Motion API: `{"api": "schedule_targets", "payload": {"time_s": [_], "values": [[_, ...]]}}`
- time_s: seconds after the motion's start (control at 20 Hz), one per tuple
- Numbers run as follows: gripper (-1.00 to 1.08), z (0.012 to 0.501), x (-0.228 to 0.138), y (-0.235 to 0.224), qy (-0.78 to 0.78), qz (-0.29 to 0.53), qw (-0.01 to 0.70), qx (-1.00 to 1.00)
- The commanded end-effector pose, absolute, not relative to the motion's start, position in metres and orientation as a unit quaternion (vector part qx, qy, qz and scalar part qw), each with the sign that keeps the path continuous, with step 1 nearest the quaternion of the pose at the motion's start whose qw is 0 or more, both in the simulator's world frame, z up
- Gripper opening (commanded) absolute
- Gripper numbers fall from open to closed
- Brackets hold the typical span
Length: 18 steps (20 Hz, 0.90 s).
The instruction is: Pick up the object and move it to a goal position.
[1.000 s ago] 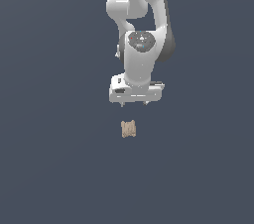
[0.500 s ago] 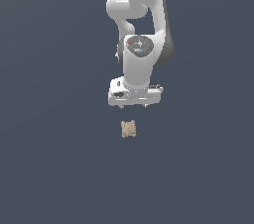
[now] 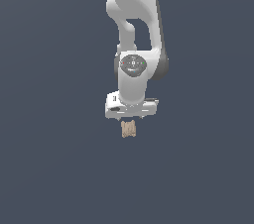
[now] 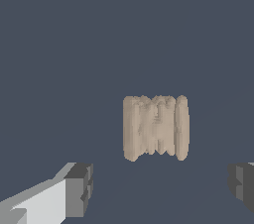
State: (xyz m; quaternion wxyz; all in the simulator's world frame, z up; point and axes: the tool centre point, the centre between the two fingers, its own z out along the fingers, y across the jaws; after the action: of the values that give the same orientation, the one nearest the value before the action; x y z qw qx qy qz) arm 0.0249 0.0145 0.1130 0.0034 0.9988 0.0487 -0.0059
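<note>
The object [image 3: 129, 129] is a small tan-beige blocky lump with ribbed, mottled sides, lying on the dark grey floor. In the exterior view my white gripper [image 3: 131, 117] hangs just above it and leaves its top edge in view. In the wrist view the object [image 4: 156, 127] lies between and just beyond my two fingertips [image 4: 79, 190], which stand wide apart with nothing between them. The gripper [image 4: 161, 186] is open and empty.
The flat dark grey floor [image 3: 54, 168] surrounds the object on all sides. The white arm [image 3: 133, 29] rises above the gripper. No other object or marker shows.
The gripper has moved down toward the object and slightly to the exterior view's left. The object has not moved.
</note>
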Motion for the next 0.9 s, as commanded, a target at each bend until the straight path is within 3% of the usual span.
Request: {"api": "schedule_targets", "payload": {"time_s": [0.0,0.85], "values": [[1.0,0.104,0.032,0.011,0.052,-0.003,0.002,0.999],[1.0,0.066,0.04,0.007,0.055,0.0,0.0,0.999]]}}
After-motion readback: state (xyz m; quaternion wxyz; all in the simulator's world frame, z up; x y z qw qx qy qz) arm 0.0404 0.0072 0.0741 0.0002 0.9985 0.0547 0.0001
